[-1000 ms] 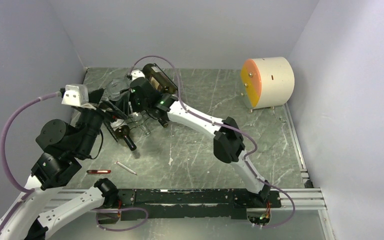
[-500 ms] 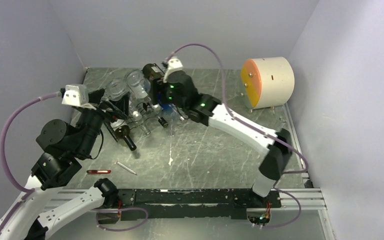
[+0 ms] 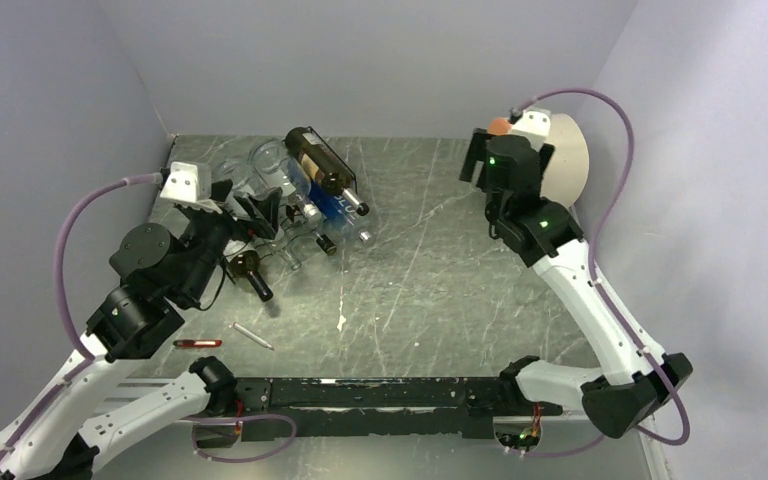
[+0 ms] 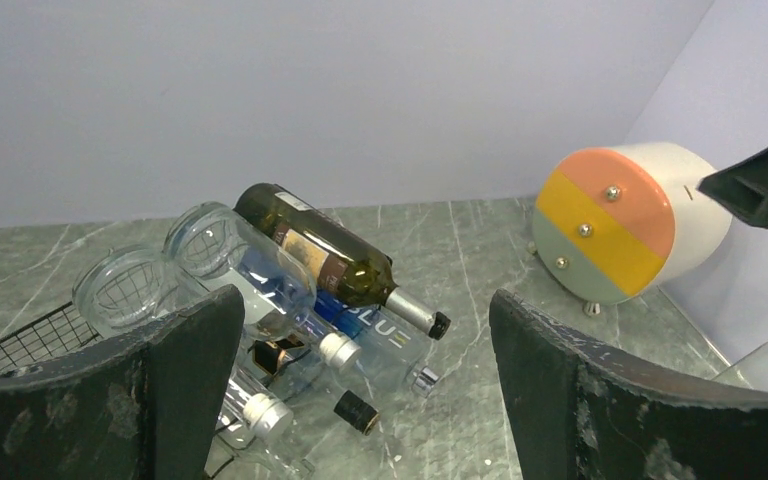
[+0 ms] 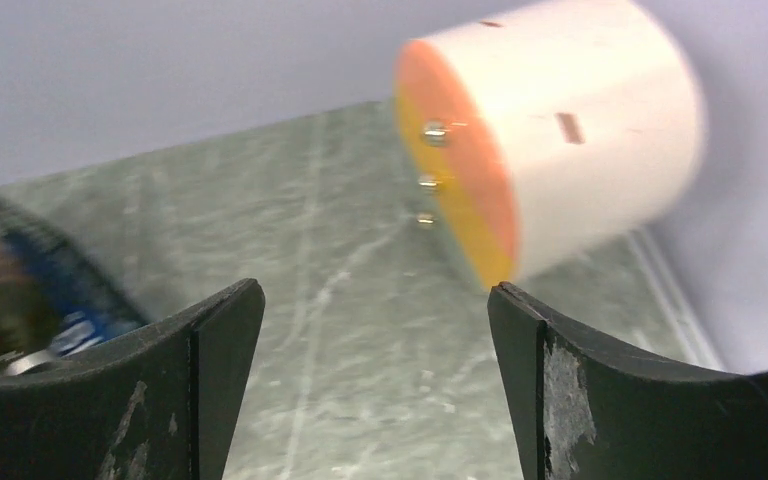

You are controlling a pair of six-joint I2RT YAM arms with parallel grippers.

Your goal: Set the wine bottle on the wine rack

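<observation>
Across the green marble table (image 3: pixel 430 290) we see the biggest change in the right arm: a second ago it was stretched over the rack with the bottle at its fingers, and now it has swung well away to the far right, next to the white drum with the orange face (image 4: pixel 620 225). The right gripper (image 5: pixel 375 292) is spread wide with nothing between its fingers. The left gripper (image 4: pixel 367 300) stands apart and empty too, pointed at the wine rack (image 4: pixel 25 345). The wine bottle (image 4: pixel 320 245) lies on top of the clear bottles stacked there, tilted, neck toward the near right, touched by neither arm. We judge the placing done, though perched that high it might roll. A pen (image 3: pixel 253 337) lies untouched near the bases.
</observation>
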